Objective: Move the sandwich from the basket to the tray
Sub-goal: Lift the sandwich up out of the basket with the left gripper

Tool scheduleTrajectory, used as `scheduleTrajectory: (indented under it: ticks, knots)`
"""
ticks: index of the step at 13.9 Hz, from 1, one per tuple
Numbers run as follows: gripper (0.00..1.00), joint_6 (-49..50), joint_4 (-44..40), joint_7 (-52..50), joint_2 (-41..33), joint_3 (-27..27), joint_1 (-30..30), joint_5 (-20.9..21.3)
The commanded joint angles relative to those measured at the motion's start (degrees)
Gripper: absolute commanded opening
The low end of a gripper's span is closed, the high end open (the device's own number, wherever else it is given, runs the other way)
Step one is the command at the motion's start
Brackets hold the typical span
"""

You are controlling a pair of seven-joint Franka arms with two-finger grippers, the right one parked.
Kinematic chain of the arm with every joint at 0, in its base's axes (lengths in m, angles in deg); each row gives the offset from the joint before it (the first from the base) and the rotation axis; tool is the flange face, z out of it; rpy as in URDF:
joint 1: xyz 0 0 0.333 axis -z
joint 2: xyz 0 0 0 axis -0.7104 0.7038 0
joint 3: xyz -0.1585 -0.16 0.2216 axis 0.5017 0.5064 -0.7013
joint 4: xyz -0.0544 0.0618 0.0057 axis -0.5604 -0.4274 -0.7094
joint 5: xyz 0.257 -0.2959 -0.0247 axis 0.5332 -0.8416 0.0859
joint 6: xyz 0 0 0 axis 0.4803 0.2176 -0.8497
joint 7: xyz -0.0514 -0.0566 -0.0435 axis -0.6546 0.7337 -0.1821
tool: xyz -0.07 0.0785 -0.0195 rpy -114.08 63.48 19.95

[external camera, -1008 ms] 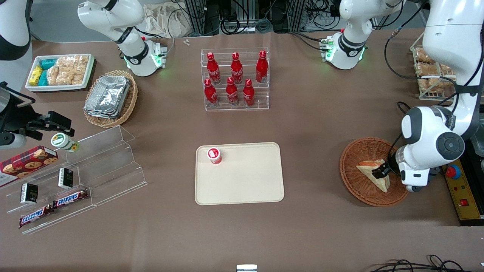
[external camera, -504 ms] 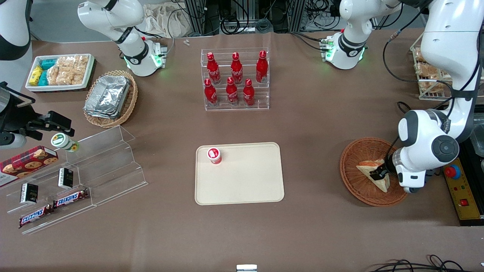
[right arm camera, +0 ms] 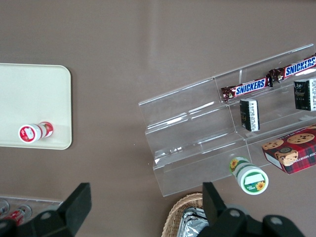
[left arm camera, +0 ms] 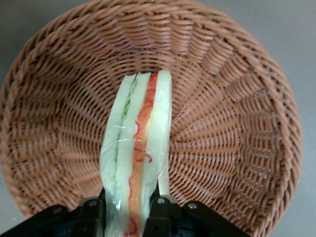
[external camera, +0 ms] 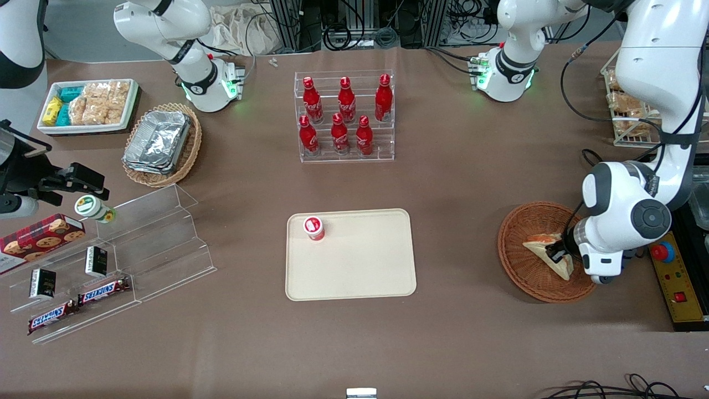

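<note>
Tray (external camera: 360,271) of cream plastic lies near the middle of the tabletop, well in from the edge nearest the front camera, and a small red-capped bottle (external camera: 313,228) stands in one corner of it. Toward the working arm's end sits the basket (external camera: 520,271), reddish-brown wicker, well apart from the tray. Inside it the sandwich (left arm camera: 138,148) stands on edge, its orange, white and green layers showing. The gripper (left arm camera: 127,212) is down in the basket, its jaws clamped on the sandwich, one finger against each bread face.
</note>
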Motion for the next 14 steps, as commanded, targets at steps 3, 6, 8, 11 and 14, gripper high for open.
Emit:
scheduleTrajectory:
  ticks: [3, 6, 8, 11, 14]
  knots:
    - [0.0, 14.67, -9.38, 5.01, -2.13, 0.73, 0.38, 0.8]
    - [0.0, 27.04, -19.03, 12.91, -3.19, 2.22, 0.38, 0.62]
    - [0.0, 35.84, -27.21, 13.99, -3.19, 4.76, 0.38, 0.71]
    - [0.0, 41.32, -32.6, 14.17, -4.15, 11.08, 0.38, 0.62]
    - [0.0, 41.24, -32.61, 13.11, -3.99, 19.43, 1.34, 0.71]
